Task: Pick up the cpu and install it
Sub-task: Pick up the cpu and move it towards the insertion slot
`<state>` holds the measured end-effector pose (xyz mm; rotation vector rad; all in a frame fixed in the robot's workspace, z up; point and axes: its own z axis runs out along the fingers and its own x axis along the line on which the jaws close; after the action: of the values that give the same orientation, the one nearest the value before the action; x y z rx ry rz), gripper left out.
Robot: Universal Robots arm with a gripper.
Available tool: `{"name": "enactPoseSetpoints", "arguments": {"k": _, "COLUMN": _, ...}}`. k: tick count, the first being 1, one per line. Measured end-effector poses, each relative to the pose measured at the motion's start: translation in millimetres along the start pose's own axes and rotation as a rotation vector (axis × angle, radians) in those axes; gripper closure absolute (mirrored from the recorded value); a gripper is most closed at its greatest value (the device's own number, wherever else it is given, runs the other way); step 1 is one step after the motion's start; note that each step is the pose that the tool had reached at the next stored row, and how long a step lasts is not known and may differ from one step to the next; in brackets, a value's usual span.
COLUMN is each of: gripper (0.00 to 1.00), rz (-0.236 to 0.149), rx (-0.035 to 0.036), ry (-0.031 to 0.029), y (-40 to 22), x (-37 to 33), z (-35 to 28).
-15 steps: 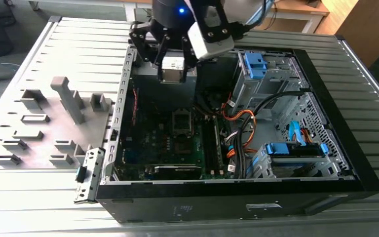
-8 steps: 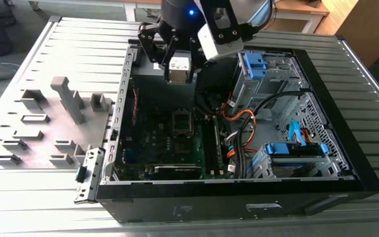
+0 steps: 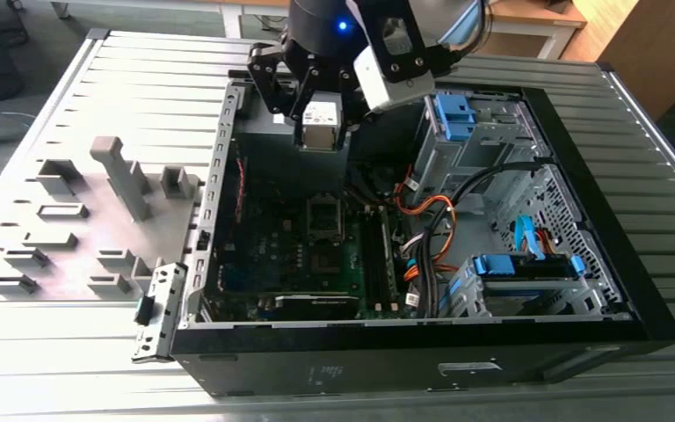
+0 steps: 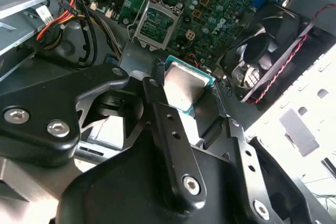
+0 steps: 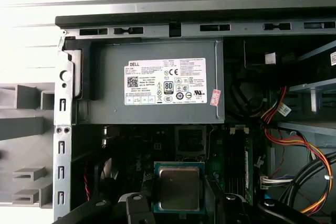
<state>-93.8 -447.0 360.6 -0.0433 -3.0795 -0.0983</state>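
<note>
The cpu (image 5: pixel 178 187) is a small flat square chip with a dull grey metal face and a green rim. In both wrist views my gripper (image 5: pixel 178 200) is shut on it, one black finger on each side edge. In the second wrist view the cpu (image 4: pixel 184 87) hangs tilted above the motherboard, apart from the empty square socket (image 4: pixel 156 22). The exterior view has the gripper (image 3: pixel 317 134) over the far end of the open computer case (image 3: pixel 431 343), above and beyond the socket (image 3: pixel 323 214).
A grey power-supply box (image 5: pixel 157 82) sits at the case's far end. A black fan (image 4: pixel 268 45), orange and red cables (image 3: pixel 431 220) and blue drive cages (image 3: pixel 467 114) crowd the case. Grey plastic fixtures (image 3: pixel 115 176) stand on the table at the exterior view's left.
</note>
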Motion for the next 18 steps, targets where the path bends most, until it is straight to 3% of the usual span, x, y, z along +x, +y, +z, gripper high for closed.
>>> {"name": "enactPoseSetpoints", "arguments": {"k": 4, "gripper": 0.53, "rz": -0.001, "rx": 0.0, "ry": -0.0074, "y": -0.1, "x": -0.1, "z": 2.1}}
{"name": "enactPoseSetpoints", "arguments": {"k": 11, "gripper": 0.53, "rz": -0.001, "rx": -0.0001, "ry": -0.0075, "y": -0.1, "x": -0.1, "z": 2.4}}
{"name": "enactPoseSetpoints", "arguments": {"k": 18, "gripper": 0.53, "rz": -0.002, "rx": -0.0004, "ry": -0.0209, "y": -0.6, "x": -0.3, "z": 5.3}}
